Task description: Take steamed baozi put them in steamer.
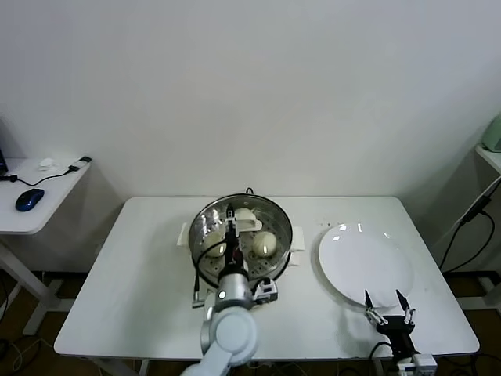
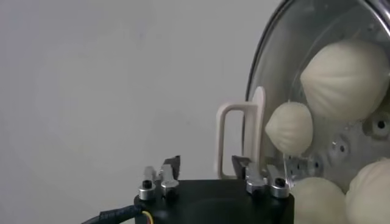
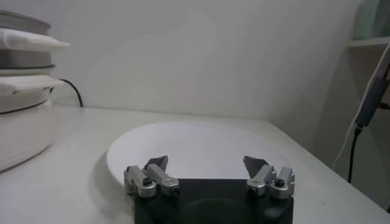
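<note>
The steamer point(image 1: 283, 221) stands at the table's middle, a shiny pot on a white base. Several cream-white baozi lie on its perforated tray; two show clearly in the head view point(image 1: 213, 244) point(image 1: 264, 242). In the left wrist view the baozi point(image 2: 344, 79) point(image 2: 291, 126) point(image 2: 317, 196) sit inside the steamer's rim point(image 2: 255, 91). My left gripper point(image 1: 232, 225) hangs over the steamer's left half, open and empty point(image 2: 206, 164), near the white handle in the steamer's middle. My right gripper point(image 1: 388, 301) point(image 3: 207, 163) is open and empty at the front edge of the plate.
A flat white plate point(image 1: 364, 262) point(image 3: 201, 143) lies bare to the right of the steamer, whose base shows in the right wrist view point(image 3: 18, 122). A side desk with a blue mouse point(image 1: 29, 199) stands far left. Cables point(image 1: 470, 223) hang at the right.
</note>
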Controlling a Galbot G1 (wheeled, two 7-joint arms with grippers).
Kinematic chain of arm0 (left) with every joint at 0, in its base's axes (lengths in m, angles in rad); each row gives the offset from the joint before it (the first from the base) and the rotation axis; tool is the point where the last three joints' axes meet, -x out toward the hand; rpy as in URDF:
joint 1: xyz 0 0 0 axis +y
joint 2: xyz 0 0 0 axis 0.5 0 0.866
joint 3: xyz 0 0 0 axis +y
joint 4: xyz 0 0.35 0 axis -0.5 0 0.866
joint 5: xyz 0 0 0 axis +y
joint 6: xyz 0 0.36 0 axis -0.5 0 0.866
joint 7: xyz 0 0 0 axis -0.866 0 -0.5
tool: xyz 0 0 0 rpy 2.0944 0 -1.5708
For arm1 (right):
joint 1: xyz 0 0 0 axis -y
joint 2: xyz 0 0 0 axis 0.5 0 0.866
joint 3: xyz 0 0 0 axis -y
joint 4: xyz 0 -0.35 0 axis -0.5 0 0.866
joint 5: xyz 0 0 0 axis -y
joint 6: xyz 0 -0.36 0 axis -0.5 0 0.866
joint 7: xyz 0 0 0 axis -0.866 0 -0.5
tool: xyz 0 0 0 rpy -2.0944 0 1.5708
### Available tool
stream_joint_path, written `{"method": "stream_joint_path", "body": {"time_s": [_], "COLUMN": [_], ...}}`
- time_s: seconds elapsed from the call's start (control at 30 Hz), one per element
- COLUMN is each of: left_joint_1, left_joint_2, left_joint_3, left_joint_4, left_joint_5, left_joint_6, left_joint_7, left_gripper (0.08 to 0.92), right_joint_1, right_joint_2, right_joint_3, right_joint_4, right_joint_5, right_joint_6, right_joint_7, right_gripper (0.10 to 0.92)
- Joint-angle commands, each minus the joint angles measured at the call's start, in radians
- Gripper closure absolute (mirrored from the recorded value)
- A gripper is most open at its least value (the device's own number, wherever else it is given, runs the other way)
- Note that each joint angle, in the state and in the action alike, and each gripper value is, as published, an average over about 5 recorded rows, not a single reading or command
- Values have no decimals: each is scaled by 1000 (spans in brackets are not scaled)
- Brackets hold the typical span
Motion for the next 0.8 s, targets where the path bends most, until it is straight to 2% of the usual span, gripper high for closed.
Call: {"method": "stream_joint_path", "body": {"time_s": [0.03, 0.27, 0.5, 0.63, 0.73, 0.8], "left_joint_1": [-12, 26, 109, 181, 241, 289], "left_joint_2": [-11, 58, 117, 139, 141, 129], "left_joint_3": [-13, 15, -4, -104, -222, -326], "left_joint_4": [15, -120, -261, -330, -353, -361], "left_joint_5": [14, -85, -335, -607, -865, -1031], "left_joint_6": [3, -4, -78, -241, -408, -543], "left_joint_7": [-2, 4, -142, -307, -447, -496], "left_gripper": [373, 198, 177, 177, 177, 177], "right_joint_1": [-4, -17, -24, -22, -19, -16], "right_joint_2": [-14, -22, -9, 4, 10, 13], "right_joint_3": [0, 3, 11, 13, 13, 12], "right_joint_4": [9, 39, 76, 86, 86, 83], "right_joint_5": [24, 37, 11, 5, 1, -1], "right_joint_6": [-26, 12, 35, 46, 51, 52], "right_joint_7": [-4, 0, -6, -9, -8, -7], "right_gripper": [203, 203, 202, 203, 203, 202]}}
